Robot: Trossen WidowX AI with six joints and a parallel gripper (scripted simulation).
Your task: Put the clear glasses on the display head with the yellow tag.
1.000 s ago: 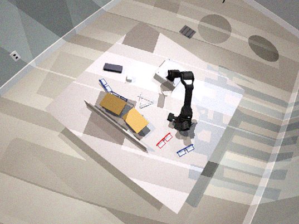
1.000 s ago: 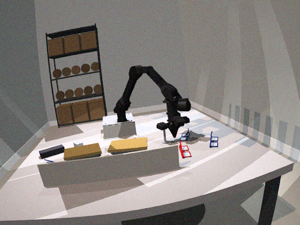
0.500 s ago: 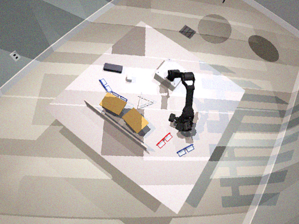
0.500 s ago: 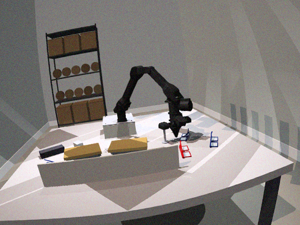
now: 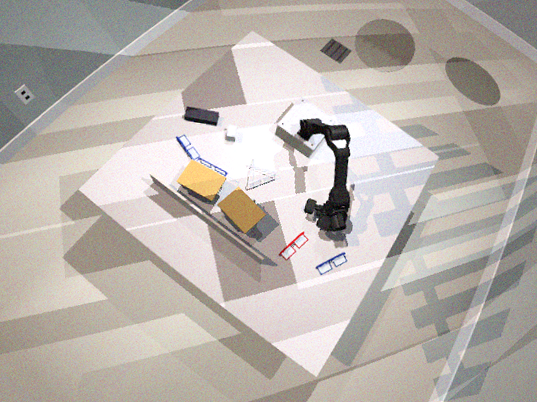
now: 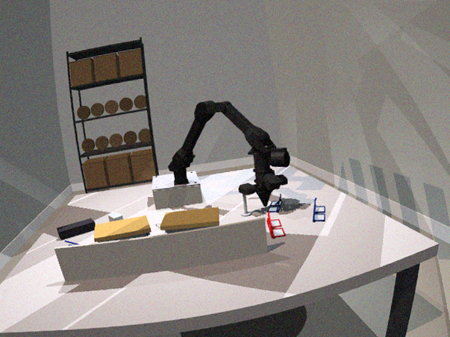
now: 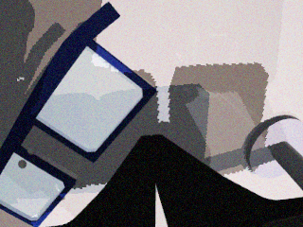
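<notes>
The clear glasses lie on the table in the top view, between the orange-topped blocks and the arm; panels mostly hide them in the exterior view. The display heads are not clearly visible; two yellow-orange panels, one left and one right, cover the spot behind the low wall. No yellow tag can be made out. My gripper is shut and empty, pointing down above the table, far from the clear glasses. Its tips are hidden in the top view.
Blue glasses lie near my fingertips, beside a thin post. Red glasses and other blue glasses lie nearby. A low wall stands before the panels. A black box lies left.
</notes>
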